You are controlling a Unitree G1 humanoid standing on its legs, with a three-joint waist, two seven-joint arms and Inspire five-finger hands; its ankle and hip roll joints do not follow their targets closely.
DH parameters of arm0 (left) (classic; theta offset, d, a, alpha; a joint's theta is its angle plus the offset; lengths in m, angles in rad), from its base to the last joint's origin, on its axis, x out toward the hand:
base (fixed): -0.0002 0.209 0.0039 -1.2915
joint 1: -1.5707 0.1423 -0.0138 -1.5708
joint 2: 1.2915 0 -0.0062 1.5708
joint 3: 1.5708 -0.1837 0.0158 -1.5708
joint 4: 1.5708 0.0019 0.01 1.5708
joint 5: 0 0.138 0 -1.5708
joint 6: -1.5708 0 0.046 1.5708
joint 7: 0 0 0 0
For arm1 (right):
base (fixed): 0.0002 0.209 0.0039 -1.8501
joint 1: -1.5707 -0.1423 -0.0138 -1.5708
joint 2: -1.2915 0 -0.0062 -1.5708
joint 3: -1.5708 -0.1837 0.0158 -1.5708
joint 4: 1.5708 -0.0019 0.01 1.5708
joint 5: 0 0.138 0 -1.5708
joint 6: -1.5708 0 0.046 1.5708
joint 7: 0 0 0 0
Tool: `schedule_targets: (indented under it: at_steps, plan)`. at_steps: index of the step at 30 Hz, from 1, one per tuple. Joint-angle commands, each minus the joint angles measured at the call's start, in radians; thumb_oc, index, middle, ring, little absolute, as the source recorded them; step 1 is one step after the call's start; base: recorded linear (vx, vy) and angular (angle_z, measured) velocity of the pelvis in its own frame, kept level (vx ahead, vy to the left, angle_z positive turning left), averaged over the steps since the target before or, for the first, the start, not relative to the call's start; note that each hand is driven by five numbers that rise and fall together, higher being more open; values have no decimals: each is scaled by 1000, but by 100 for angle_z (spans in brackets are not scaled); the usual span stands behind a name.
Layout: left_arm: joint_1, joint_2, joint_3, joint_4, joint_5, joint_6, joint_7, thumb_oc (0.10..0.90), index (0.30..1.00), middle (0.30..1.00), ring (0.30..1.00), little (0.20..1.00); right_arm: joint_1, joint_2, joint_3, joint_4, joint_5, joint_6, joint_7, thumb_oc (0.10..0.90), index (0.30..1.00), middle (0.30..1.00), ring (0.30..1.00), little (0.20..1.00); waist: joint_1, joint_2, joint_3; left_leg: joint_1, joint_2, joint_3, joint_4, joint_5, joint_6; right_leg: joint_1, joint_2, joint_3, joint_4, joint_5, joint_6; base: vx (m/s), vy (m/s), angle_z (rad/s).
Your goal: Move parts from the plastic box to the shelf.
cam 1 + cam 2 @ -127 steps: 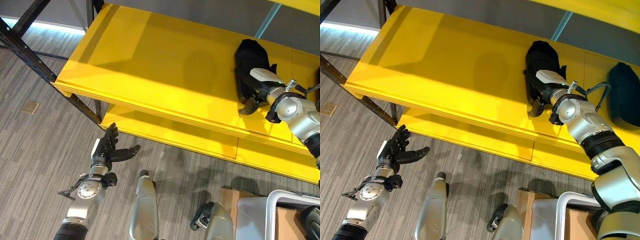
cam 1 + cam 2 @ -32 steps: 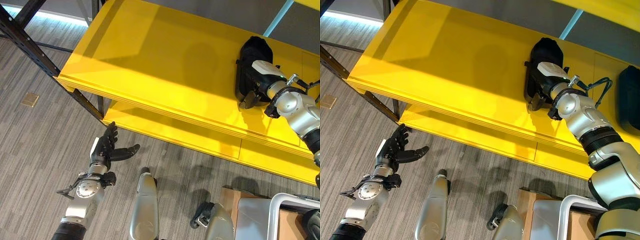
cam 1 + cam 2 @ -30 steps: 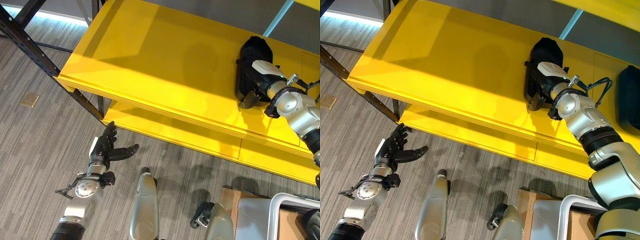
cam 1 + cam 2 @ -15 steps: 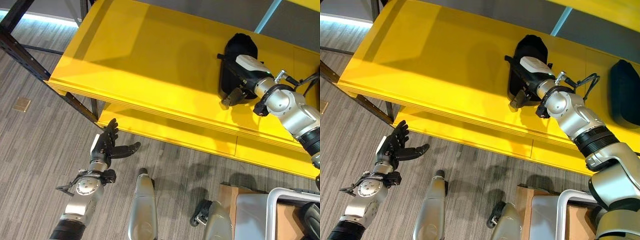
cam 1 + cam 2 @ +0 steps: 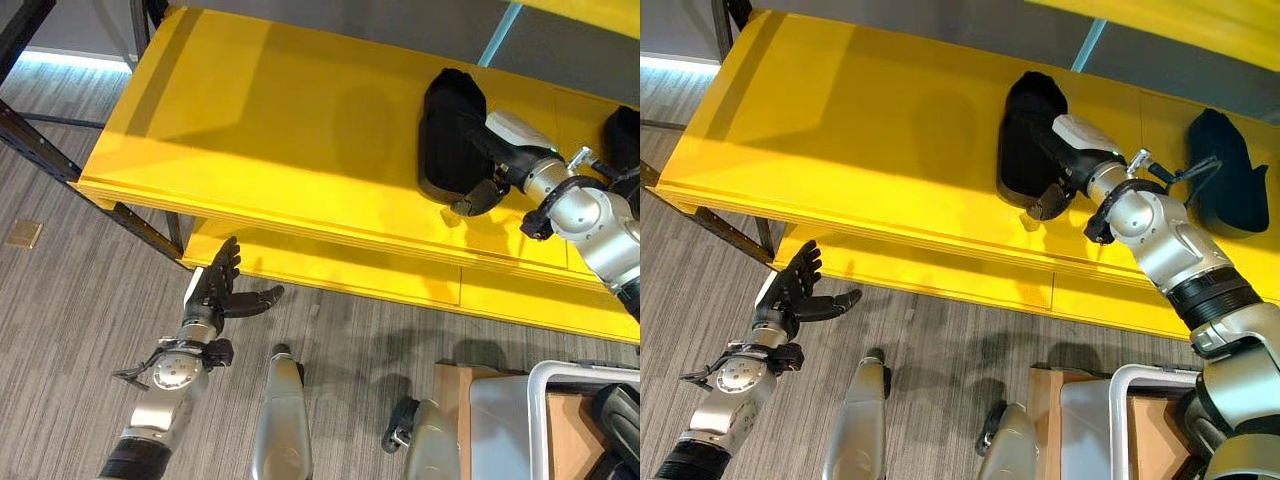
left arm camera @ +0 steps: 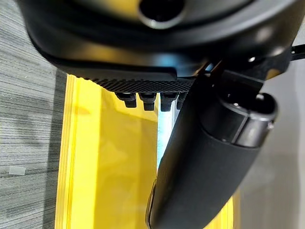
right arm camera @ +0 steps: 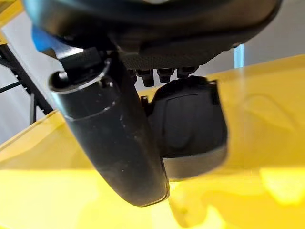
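A black part (image 5: 445, 148) lies on the yellow shelf (image 5: 280, 110). My right hand (image 5: 505, 150) is beside it on its right, open. Its fingers (image 5: 475, 135) reach along the part's edge and its thumb (image 5: 477, 200) hangs free in front. In the right wrist view the part (image 7: 190, 124) rests on the shelf past the straight fingers, with the thumb (image 7: 114, 143) apart from it. A second black part (image 5: 1225, 170) lies further right on the shelf. My left hand (image 5: 215, 295) floats open over the floor at lower left.
The white-rimmed plastic box (image 5: 560, 380) stands at bottom right with dark parts (image 5: 615, 410) in it, next to a cardboard piece (image 5: 450, 385). A lower yellow shelf (image 5: 330, 265) juts out underneath. Black rack struts (image 5: 40, 140) are at left.
The camera has shifted. My right hand is still at the edge of the black part, which stays on the shelf. The left hand has stayed put.
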Motion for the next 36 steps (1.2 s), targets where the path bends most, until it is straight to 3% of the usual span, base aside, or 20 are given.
schedule_targets:
  at_steps: [1,6,16,20,24,32,36]
  plan:
    - [-31,45,4,-70,30,-60,-22,900,1000,1000,1000,1000,-29,-53,-125,-87,44,-51,-54,900,1000,1000,1000,1000,-6,-21,-93,25,37,-48,54,-117,7,64,27,23,-58,29,-35,0,0,0]
    - [-21,38,8,-74,40,-55,-25,900,1000,1000,1000,1000,68,-71,-215,-192,56,-71,-55,900,1000,1000,1000,1000,-25,-26,-105,42,45,-38,34,-110,5,69,34,28,-80,40,-31,2,-7,-4]
    - [14,-5,28,-75,65,-48,-40,900,1000,1000,1000,1000,464,-22,-559,-441,129,-154,-53,900,1000,1000,1000,1000,-85,-28,-141,87,58,-18,-46,-70,-4,94,52,34,-159,72,-22,10,-8,-8]
    - [41,-32,44,-64,74,-49,-53,900,1000,1000,1000,1000,660,76,-718,-525,164,-197,-60,900,1000,1000,1000,1000,-124,-14,-156,130,68,4,-119,-36,-11,114,65,39,-228,101,-11,28,-7,-10]
    - [68,-73,59,-55,78,-59,-53,900,1000,1000,1000,1000,820,268,-802,-577,224,-242,-60,900,1000,1000,1000,1000,-165,3,-188,203,76,39,-260,31,-15,146,81,43,-338,157,6,50,8,-16]
    - [159,-149,116,-40,89,-79,-45,900,1000,1000,1000,1000,1022,500,-822,-608,331,-267,-16,900,1000,1000,1000,1000,-224,31,-279,397,118,140,-539,148,-33,224,133,94,-523,229,22,74,-6,-31]
    - [188,-185,128,-37,97,-87,-36,900,1000,1000,1000,1000,1112,559,-816,-608,356,-265,3,900,1000,1000,1000,1000,-252,49,-314,449,141,179,-612,195,-51,256,159,108,-585,238,18,42,-50,-22]
